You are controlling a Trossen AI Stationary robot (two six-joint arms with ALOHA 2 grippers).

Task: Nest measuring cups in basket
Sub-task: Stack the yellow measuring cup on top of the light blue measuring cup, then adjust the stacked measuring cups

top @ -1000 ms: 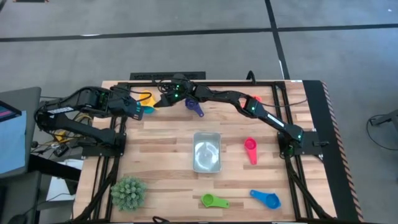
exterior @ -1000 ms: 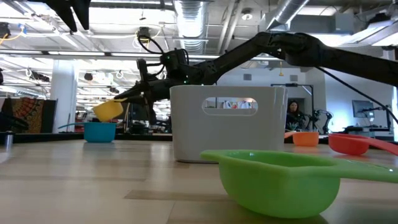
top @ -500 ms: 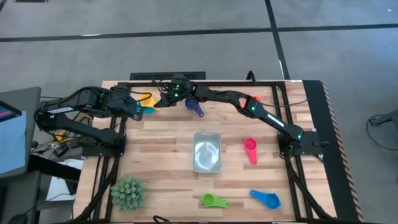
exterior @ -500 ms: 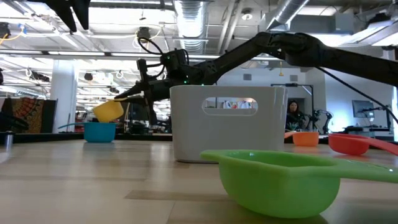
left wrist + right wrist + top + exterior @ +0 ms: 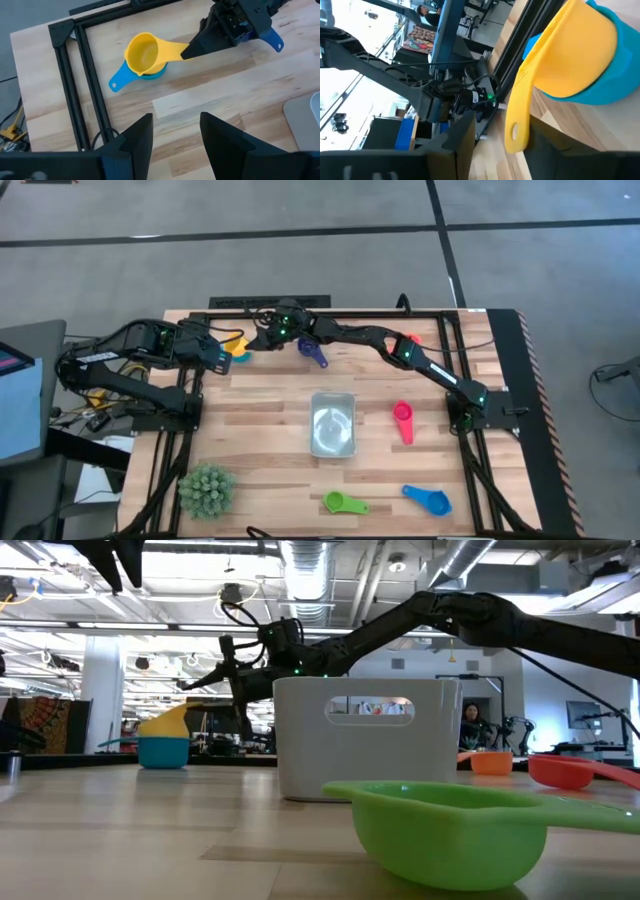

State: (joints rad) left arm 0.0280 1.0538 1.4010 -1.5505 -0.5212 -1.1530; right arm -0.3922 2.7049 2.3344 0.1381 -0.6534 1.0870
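Yellow plastic cup (image 5: 142, 52) sits nested in teal cup (image 5: 120, 80) on slatted wood worktop (image 5: 270, 405) far-left; right hand (image 5: 192, 50) open at its flat handle; left hand (image 5: 175, 137) open nearby; grey basket (image 5: 332, 424) mid-worktop.

Pretty standard open workshop space: grey concrete floor (image 5: 300, 240) with dark seam lines running across it, a light butcher-block tabletop (image 5: 260, 420) edged by a black metal frame (image 5: 190, 430). Looking across at table height you get exposed silver ducting (image 5: 310, 560) and pipes on the ceiling, white columns (image 5: 100, 680), bright overhead light, and a person (image 5: 470, 725) far off in the back.
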